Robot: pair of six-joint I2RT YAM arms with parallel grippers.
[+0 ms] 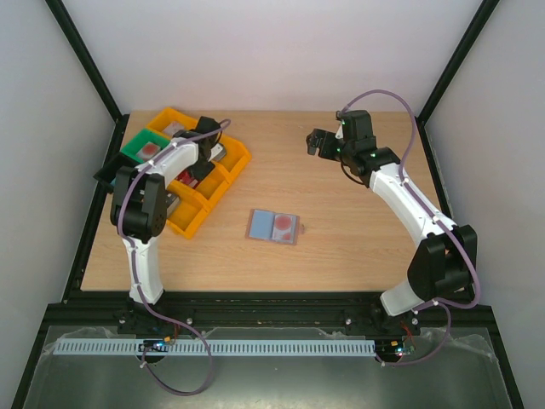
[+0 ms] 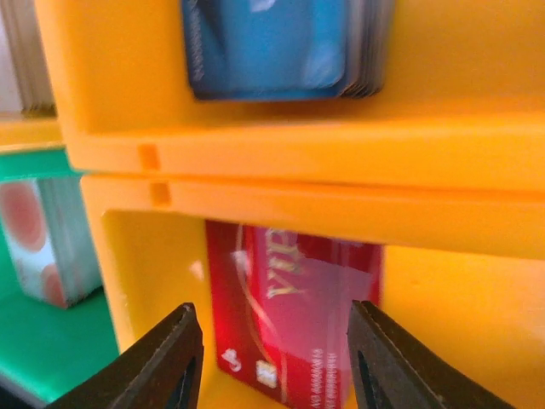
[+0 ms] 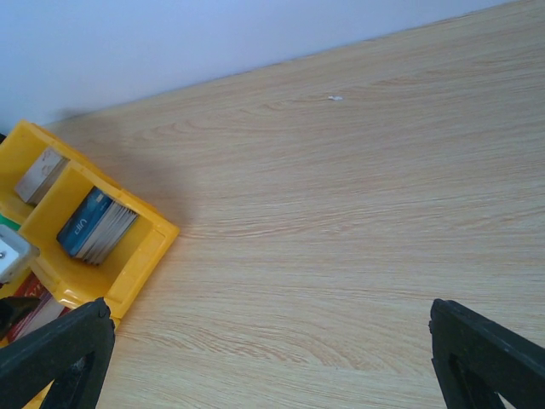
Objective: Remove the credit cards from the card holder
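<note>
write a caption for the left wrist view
Left gripper, jaws parted, over a red card in a yellow tray; blue cards in the next compartment.

The left arm [image 1: 143, 256] and right arm [image 1: 407, 200] have white, rounded shells with black joint housings. A thin mauve cable [image 1: 412, 128] loops along each. Small green lights [image 1: 341, 150] dot the right wrist. The left claw [image 2: 271, 311] and right claw [image 3: 268, 307] have matte black, wedge-shaped fingers.
</note>
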